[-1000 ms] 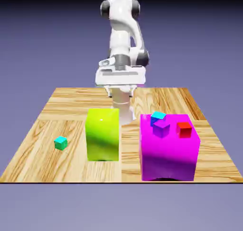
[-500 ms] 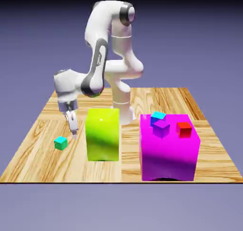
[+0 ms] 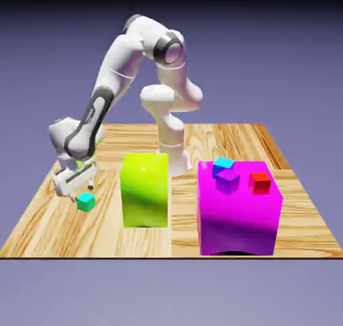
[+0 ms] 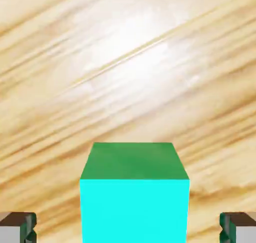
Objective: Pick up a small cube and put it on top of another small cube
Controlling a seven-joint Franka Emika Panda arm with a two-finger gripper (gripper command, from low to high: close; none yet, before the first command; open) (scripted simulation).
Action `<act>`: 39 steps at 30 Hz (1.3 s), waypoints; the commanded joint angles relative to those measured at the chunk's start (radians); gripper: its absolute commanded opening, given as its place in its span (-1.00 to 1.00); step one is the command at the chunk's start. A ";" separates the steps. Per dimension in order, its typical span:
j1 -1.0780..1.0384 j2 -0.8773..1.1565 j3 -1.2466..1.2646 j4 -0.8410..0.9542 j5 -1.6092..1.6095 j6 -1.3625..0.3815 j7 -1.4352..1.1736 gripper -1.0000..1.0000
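Arm (image 3: 115,72): reaching low toward exterior view's left | wrist (image 3: 65,131): bent | tool (image 4: 128,228): open (fingers well apart)

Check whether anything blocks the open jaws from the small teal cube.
Nothing visible does: in the hand view, the small teal cube sits between the open jaws, with only bare wooden tabletop around it.

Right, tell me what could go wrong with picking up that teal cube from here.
The gripper stands open with the teal cube between its fingertips in the hand view, with bare table showing on both sides; if it comes down off-centre, one finger could nudge the cube before both grip.

The lime block stands nearby, so a low sideways carry toward the other small cubes might knock it.

The purple cube and blue cube look closely crowded, so placing on either could disturb its neighbour.
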 commanded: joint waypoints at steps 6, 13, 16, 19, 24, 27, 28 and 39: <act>0.055 -0.088 -0.088 -0.025 -0.120 -0.022 0.079 -1.00; 0.089 -0.233 -0.119 -0.046 -0.248 -0.067 0.140 -1.00; 0.045 -0.297 -0.010 -0.034 -0.233 -0.098 0.092 -1.00; 0.001 -0.360 0.099 -0.021 -0.217 -0.129 0.043 -1.00; -0.072 -0.466 0.280 -0.001 -0.190 -0.180 -0.038 -1.00; -0.115 -0.529 0.388 0.012 -0.177 -0.212 -0.087 -1.00; -0.095 -0.543 0.419 0.028 -0.221 -0.239 -0.128 -1.00; 0.136 -0.661 0.691 0.192 -0.699 -0.508 -0.541 -1.00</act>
